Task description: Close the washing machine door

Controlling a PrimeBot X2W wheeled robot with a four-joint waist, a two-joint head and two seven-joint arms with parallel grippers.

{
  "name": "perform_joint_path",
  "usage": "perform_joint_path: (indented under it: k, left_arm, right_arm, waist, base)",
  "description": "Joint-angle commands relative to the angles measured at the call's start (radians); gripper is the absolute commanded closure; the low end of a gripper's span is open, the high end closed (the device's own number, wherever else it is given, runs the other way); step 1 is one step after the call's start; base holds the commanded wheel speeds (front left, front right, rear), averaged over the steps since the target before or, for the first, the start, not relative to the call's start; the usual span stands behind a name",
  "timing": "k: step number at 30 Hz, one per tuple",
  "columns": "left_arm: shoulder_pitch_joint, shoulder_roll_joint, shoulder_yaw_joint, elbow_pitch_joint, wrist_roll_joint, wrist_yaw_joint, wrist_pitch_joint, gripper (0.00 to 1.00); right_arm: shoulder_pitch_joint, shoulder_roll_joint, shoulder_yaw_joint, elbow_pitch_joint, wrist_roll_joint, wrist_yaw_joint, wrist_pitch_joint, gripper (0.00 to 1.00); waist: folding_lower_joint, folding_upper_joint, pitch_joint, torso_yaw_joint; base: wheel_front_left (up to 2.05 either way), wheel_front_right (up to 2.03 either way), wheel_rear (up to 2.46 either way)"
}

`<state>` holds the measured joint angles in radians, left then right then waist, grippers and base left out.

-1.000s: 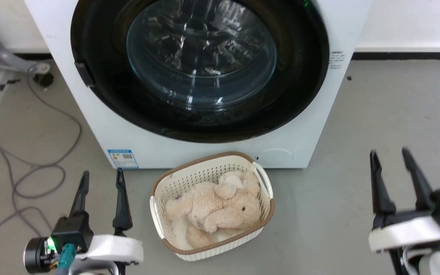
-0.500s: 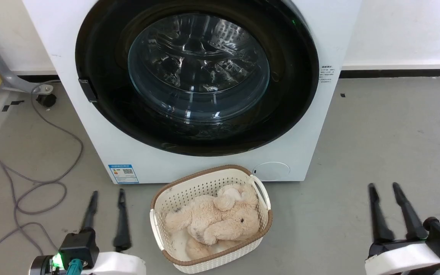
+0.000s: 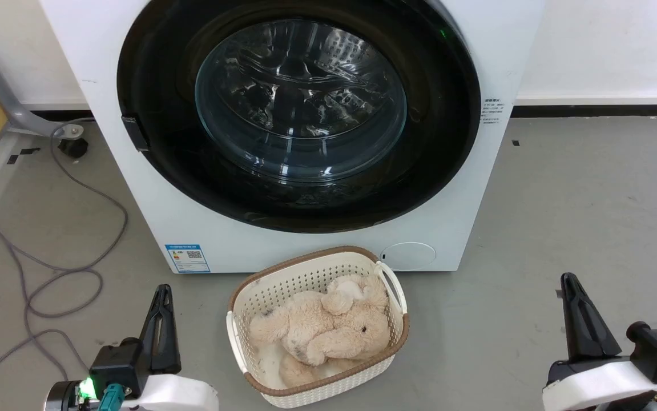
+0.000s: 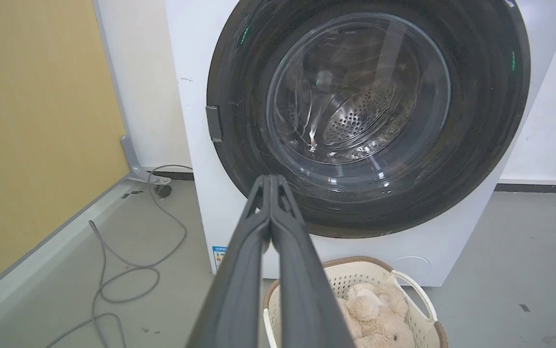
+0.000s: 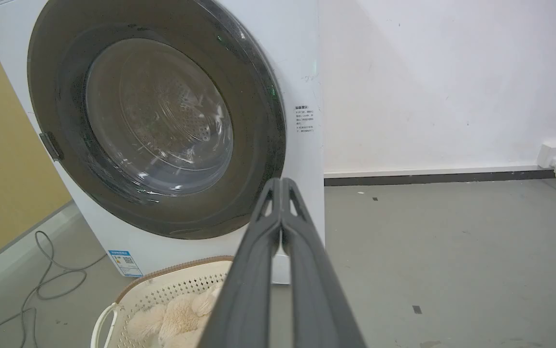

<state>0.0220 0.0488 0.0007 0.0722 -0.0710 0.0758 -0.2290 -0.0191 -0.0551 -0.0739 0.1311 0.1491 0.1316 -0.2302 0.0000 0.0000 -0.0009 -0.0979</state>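
Observation:
The washing machine door (image 3: 436, 142), with its wide glossy black rim and bulging glass window, lies flat against the front of the white washing machine (image 3: 134, 194); the same door (image 4: 480, 145) (image 5: 258, 145) faces both wrist cameras. A blue label (image 3: 187, 258) sits low on the washer's front. My left gripper (image 3: 161, 290) hangs low at the lower left, fingers pressed together with nothing between them, well short of the washer. My right gripper (image 3: 569, 279) is at the lower right, also shut and empty. In the wrist views the left gripper (image 4: 270, 178) and right gripper (image 5: 282, 181) show their tips touching.
A cream perforated basket (image 3: 237, 319) holding a beige plush toy (image 3: 328, 325) stands on the grey floor just before the washer, between my arms. A grey cable (image 3: 48, 274) loops on the floor at left. A wall socket (image 5: 554, 153) is at the far right.
Both grippers have gone from open to shut and sit lower in the head view. The camera has tilted, shifting the washer and basket down slightly.

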Motion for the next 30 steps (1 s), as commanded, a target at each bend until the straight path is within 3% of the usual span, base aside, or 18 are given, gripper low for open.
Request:
perform_joint_path:
  k: [1, 30]
  left_arm:
    - [-0.003, 0.0, 0.0, -0.006, 0.008, -0.006, 0.007, 1.0]
    - [-0.008, 0.001, 0.0, -0.024, 0.025, -0.025, 0.066, 1.0]
  right_arm:
    - [0.002, 0.001, 0.003, -0.008, -0.01, 0.0, 0.006, 1.0]
    - [0.007, 0.002, 0.022, -0.041, -0.047, 0.0, 0.066, 1.0]
  waist:
    - [0.0, 0.0, 0.0, 0.002]
    - [0.0, 0.0, 0.0, 0.027]
  base:
    - [0.0, 0.0, 0.0]
    - [0.0, 0.0, 0.0]
